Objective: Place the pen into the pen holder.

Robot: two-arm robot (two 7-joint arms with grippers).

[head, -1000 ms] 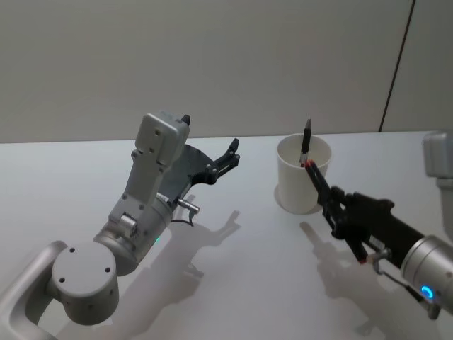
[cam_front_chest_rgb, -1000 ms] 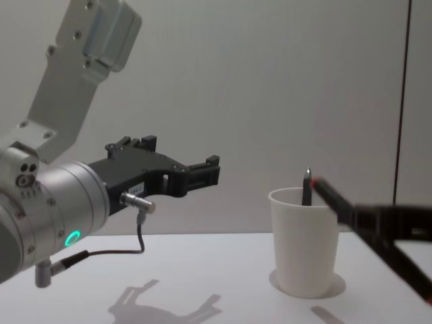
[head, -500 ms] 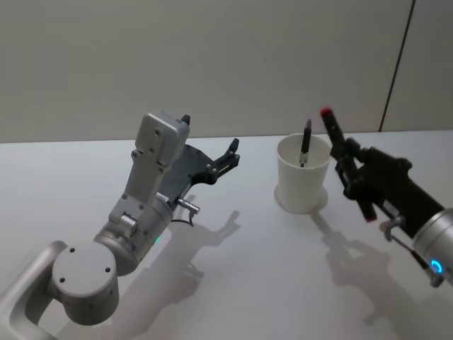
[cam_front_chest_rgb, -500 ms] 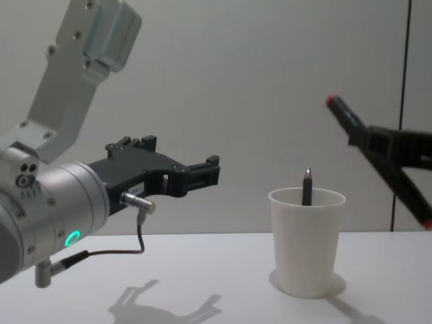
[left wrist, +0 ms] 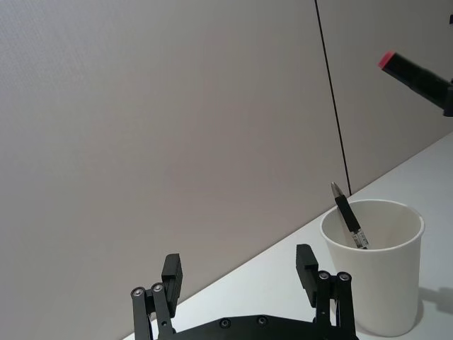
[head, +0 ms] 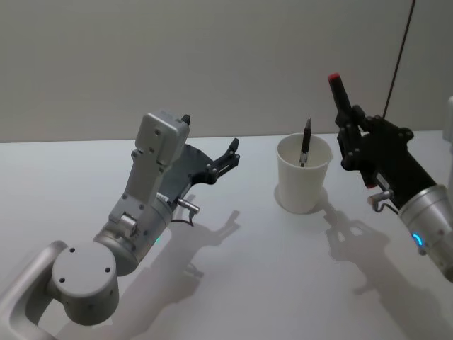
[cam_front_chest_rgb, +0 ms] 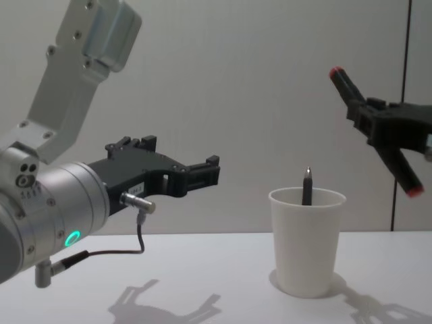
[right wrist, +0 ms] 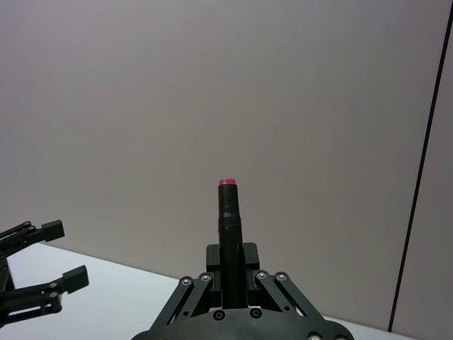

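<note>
A black pen [head: 305, 143] stands tilted inside the pen holder [head: 301, 185], a white paper cup on the table, with its tip above the rim. The chest view has the same pen [cam_front_chest_rgb: 307, 187] and pen holder [cam_front_chest_rgb: 307, 246] at the right. My right gripper [head: 352, 131] is in the air to the right of the cup and above it, closed on a black marker with red ends. My left gripper [head: 209, 132] is open and raised left of the cup, well apart from it [cam_front_chest_rgb: 183, 151].
The white table [head: 233, 283] runs back to a plain grey wall. A thin dark vertical line [cam_front_chest_rgb: 405, 115] marks the wall behind the right gripper. The left arm's large silver body [head: 134, 227] takes up the near left of the table.
My right gripper has lifted away from the cup rim, up and to the right. The pen stays standing in the cup. The left arm has not moved.
</note>
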